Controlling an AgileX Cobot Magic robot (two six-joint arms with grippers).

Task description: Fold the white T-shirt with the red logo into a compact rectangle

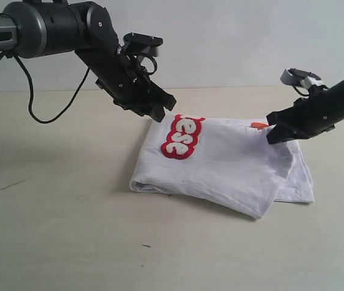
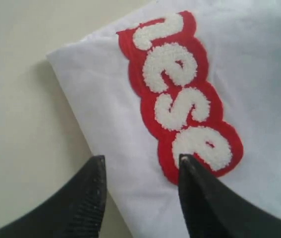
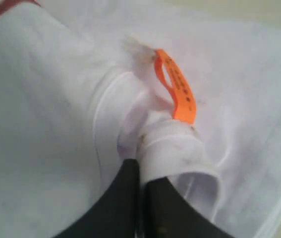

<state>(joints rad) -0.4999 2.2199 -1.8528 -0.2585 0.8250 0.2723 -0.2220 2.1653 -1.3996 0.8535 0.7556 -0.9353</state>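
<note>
The white T-shirt (image 1: 226, 167) lies partly folded on the table, its red logo (image 1: 182, 137) showing the letters "ese" near the far left corner. My left gripper (image 1: 161, 114) hovers open just above that corner; in the left wrist view its fingers (image 2: 88, 193) straddle the shirt's edge (image 2: 130, 163) beside the red logo (image 2: 182, 94), holding nothing. My right gripper (image 1: 276, 134) is shut on the T-shirt's ribbed collar (image 3: 172, 148), right next to the orange neck tag (image 3: 177, 89). The white T-shirt (image 3: 46, 139) fills that view.
The beige table (image 1: 56, 230) stretches wide to the left and front of the shirt. A black cable (image 1: 44, 109) hangs from the left arm at the far left. A pale wall backs the table.
</note>
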